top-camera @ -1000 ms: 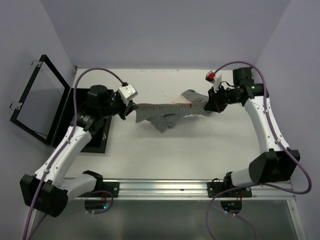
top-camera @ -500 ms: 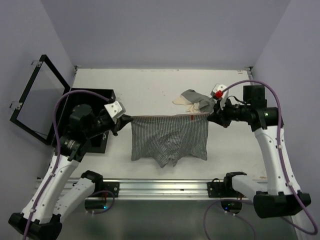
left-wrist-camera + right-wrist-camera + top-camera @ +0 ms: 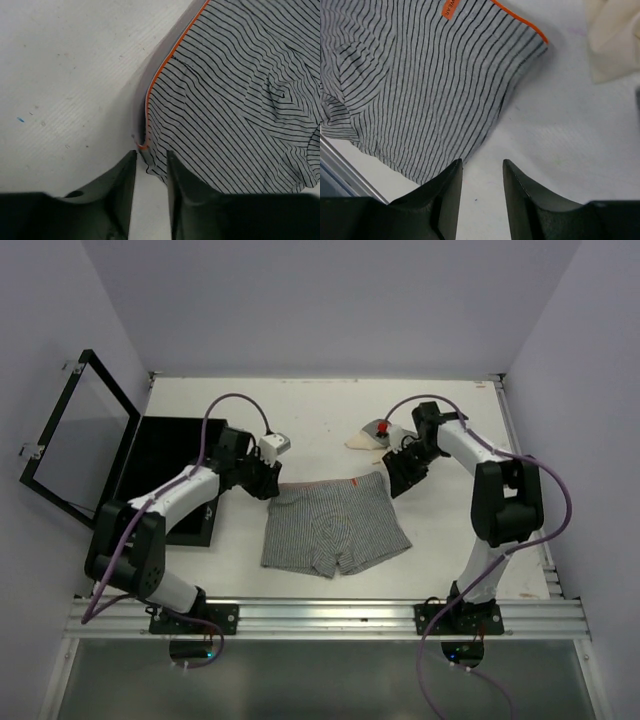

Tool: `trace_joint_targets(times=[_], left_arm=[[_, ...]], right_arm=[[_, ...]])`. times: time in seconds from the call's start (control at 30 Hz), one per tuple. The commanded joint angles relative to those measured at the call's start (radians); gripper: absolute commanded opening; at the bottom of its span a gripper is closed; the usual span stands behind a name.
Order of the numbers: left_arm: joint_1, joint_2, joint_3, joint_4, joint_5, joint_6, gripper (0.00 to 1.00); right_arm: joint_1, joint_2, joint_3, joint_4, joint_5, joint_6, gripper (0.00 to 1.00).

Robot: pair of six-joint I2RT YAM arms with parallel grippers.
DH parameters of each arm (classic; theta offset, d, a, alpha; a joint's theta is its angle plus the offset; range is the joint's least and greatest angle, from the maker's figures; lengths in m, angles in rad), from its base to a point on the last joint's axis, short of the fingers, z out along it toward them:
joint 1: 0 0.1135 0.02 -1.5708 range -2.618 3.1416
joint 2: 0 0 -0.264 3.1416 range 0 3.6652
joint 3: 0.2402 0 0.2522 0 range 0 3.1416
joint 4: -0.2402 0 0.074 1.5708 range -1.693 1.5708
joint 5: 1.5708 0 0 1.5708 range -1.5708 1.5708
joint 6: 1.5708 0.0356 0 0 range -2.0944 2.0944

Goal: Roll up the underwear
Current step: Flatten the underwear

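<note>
The table (image 3: 330, 400) carries all items. A black box (image 3: 165, 440) lies at the left edge, its hinged lid (image 3: 75, 440) open and leaning left. The underwear (image 3: 335, 530), grey with thin dark stripes, lies spread flat at the middle of the table, between the two arms. Its orange-trimmed waistband is the far edge and its leg openings point near. An orange label (image 3: 449, 7) sits on the waistband. A small cream cloth (image 3: 362, 441) lies just beyond the far-right corner of the underwear, apart from it. The left tool (image 3: 265, 483) is low at the far-left waistband corner. The wrist view shows its fingers (image 3: 125, 190) slightly apart, with the corner of the cloth reaching into the gap at the tips and bare table visible between them lower down. The right tool (image 3: 398, 480) is low just beside the far-right corner. Its fingers (image 3: 450, 200) stand apart over bare table, with the underwear edge just to their left and nothing between them.
</note>
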Motion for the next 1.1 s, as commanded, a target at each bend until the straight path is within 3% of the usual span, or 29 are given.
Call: trace_joint_targets(times=[0.0, 0.03, 0.07, 0.2, 0.4, 0.53, 0.73, 0.8, 0.83, 0.93, 1.07], left_arm=[[0.018, -0.176, -0.022, 0.067, 0.048, 0.081, 0.39], [0.009, -0.215, -0.042, 0.07, 0.053, 0.123, 0.55], [0.002, -0.246, -0.059, 0.073, 0.055, 0.14, 0.59], [-0.023, -0.252, -0.081, 0.059, 0.039, 0.151, 0.62], [-0.035, -0.082, -0.041, 0.119, 0.09, 0.045, 0.43], [-0.04, 0.041, 0.013, 0.064, 0.081, 0.025, 0.27], [-0.038, 0.142, 0.019, -0.04, 0.023, 0.063, 0.24], [-0.038, 0.133, 0.016, -0.054, 0.024, 0.075, 0.27], [-0.038, 0.121, 0.02, -0.059, 0.03, 0.094, 0.33], [-0.038, 0.052, 0.054, -0.053, 0.088, 0.118, 0.44], [-0.038, 0.012, 0.109, -0.023, 0.112, 0.112, 0.5]], right_arm=[[-0.029, -0.131, 0.025, -0.014, 0.102, 0.02, 0.43], [-0.026, -0.153, 0.017, -0.019, 0.097, 0.02, 0.42], [-0.024, -0.175, 0.013, -0.028, 0.08, 0.022, 0.41], [0.026, -0.178, -0.003, -0.056, -0.006, 0.067, 0.34], [0.108, -0.048, -0.036, 0.039, -0.057, 0.143, 0.2], [0.125, 0.014, -0.096, 0.061, -0.026, 0.161, 0.13], [0.149, 0.038, -0.152, -0.006, 0.023, 0.143, 0.05], [0.149, 0.017, -0.129, -0.065, 0.0, 0.114, 0.05], [0.149, 0.002, -0.098, -0.071, -0.018, 0.112, 0.06], [0.12, -0.032, 0.006, -0.054, -0.041, 0.149, 0.16], [0.077, 0.044, 0.166, 0.004, 0.0, 0.247, 0.25]])
